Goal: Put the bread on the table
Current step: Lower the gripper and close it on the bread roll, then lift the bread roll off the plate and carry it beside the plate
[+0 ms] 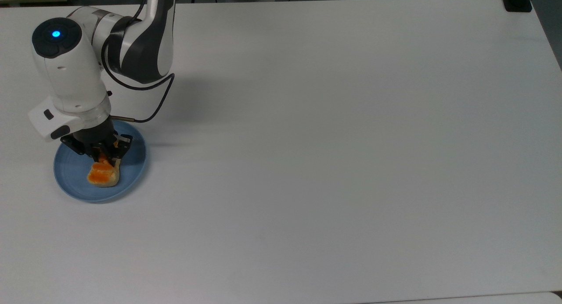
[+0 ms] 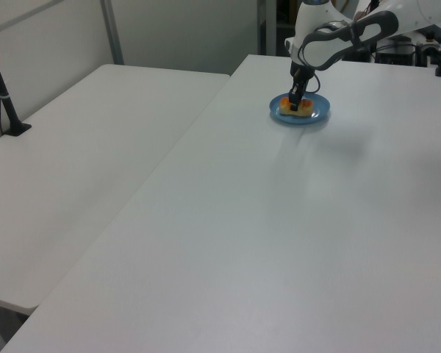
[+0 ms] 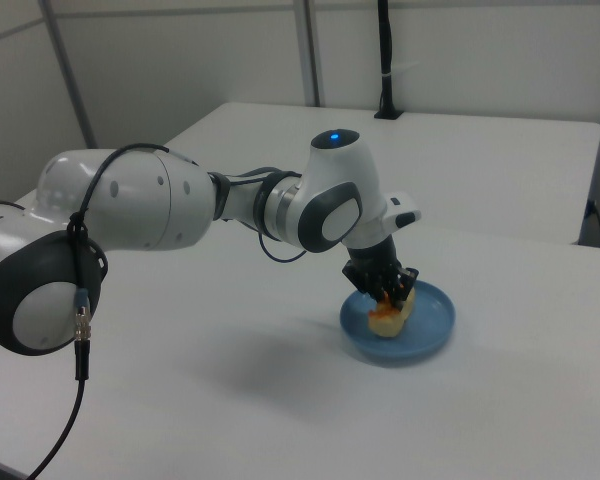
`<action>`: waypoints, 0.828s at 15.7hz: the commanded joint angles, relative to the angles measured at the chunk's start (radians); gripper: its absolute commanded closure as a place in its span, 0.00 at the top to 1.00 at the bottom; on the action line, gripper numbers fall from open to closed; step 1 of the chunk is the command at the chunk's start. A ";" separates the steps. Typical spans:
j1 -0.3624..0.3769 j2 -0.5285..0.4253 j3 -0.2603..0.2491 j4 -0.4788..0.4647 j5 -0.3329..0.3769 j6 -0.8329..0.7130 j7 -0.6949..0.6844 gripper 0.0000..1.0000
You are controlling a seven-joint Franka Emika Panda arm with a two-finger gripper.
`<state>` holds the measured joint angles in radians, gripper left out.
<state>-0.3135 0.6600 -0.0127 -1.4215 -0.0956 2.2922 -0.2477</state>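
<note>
**Bread on blue plate, gripper closed around its middle**

Bread [image 1: 102,174] lies on the round blue plate [image 1: 70,168] near the top view's left edge of the white table [image 1: 333,146]. Gripper [image 1: 103,154] is down over the loaf's middle in the top view, fingers drawn in against both sides of it. Visible part of the loaf: glossy orange top, pale sides, resting on the plate. In the right view the gripper [image 3: 387,292] hangs straight down from the wrist onto the bread [image 3: 388,318]. A black cable [image 1: 151,106] loops beside the wrist.
</note>
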 commanded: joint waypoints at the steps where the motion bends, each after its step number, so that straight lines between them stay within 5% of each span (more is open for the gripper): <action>1: -0.004 -0.051 -0.003 -0.019 0.013 0.016 -0.005 0.27; 7: -0.090 -0.373 0.008 -0.387 0.022 0.016 -0.162 0.28; 13: -0.144 -0.510 0.008 -0.667 0.020 0.125 -0.236 0.28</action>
<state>-0.4397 0.2383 -0.0128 -1.9013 -0.0956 2.3077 -0.4454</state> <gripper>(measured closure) 0.718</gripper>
